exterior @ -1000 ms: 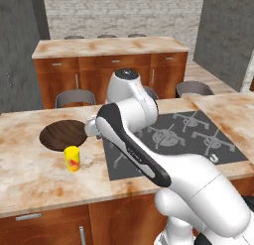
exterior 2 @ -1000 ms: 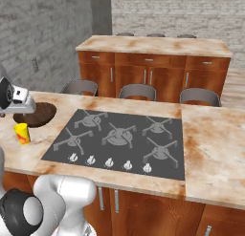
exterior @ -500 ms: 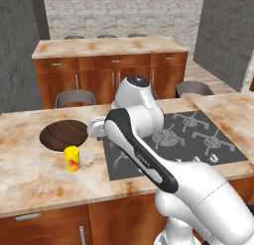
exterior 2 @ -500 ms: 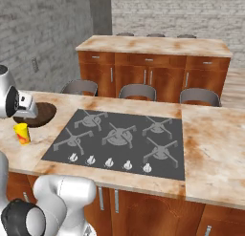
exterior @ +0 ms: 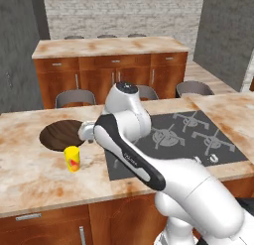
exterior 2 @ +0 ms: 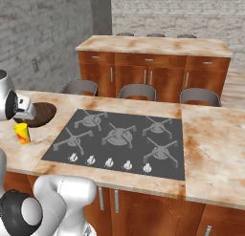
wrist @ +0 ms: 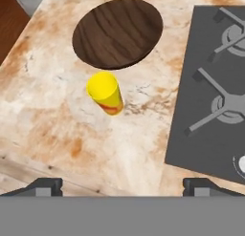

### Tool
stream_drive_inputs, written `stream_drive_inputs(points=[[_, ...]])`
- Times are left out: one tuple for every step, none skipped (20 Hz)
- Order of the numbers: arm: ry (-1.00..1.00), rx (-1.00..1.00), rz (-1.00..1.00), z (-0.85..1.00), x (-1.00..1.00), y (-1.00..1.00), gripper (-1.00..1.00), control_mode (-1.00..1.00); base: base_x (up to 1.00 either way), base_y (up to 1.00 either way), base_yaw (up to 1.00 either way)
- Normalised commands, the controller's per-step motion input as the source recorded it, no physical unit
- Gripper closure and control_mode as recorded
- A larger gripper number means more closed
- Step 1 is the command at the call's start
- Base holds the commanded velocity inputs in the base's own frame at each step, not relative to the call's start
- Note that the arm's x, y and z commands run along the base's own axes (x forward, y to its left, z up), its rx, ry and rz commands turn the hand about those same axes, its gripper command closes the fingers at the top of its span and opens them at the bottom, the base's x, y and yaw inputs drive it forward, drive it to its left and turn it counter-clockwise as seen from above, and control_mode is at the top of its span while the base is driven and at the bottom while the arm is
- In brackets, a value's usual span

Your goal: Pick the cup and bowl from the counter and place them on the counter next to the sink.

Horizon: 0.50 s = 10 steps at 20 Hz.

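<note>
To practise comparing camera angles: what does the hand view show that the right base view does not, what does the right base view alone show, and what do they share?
Hand view alone: the cup's top seen from above, with the two finger tips spread wide apart, so the jaws are open.

Right base view alone: the whole cooktop with its knobs, three stools behind the counter, and a second counter further back.

Both: the yellow cup standing upright beside the wooden bowl, both left of the cooktop.

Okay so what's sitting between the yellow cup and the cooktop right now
Nothing. In the hand view, only bare counter separates the cup from the cooktop; the bowl lies off to another side.
</note>
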Motion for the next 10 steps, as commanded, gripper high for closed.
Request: stream_drive_inputs(points=[[0.06, -0.04, 0.00, 0.00, 0.37, 0.35, -1.00, -1.00, 0.00, 0.00, 0.00], [0.07, -0.04, 0.00, 0.00, 0.31, 0.29, -1.00, -1.00, 0.00, 0.00, 0.00], [0.07, -0.06, 0.00, 0.00, 0.29, 0.24, -1.00, -1.00, 0.00, 0.00, 0.00], [0.06, -0.06, 0.00, 0.00, 0.29, 0.21, -1.00, -1.00, 0.00, 0.00, 0.00], [0.04, -0.06, 0.00, 0.00, 0.36, 0.19, -1.00, -1.00, 0.00, 0.00, 0.00], [0.04, -0.06, 0.00, 0.00, 0.40, 0.22, -1.00, -1.00, 0.00, 0.00, 0.00], [0.02, -0.05, 0.00, 0.00, 0.37, 0.21, -1.00, -1.00, 0.00, 0.00, 0.00], [0.02, -0.04, 0.00, -0.01, 0.28, 0.19, -1.00, -1.00, 0.00, 0.00, 0.00], [0.01, -0.04, 0.00, -0.05, 0.22, 0.17, -1.00, -1.00, 0.00, 0.00, 0.00], [0.00, -0.04, 0.00, -0.07, 0.28, 0.11, -1.00, -1.00, 0.00, 0.00, 0.00]])
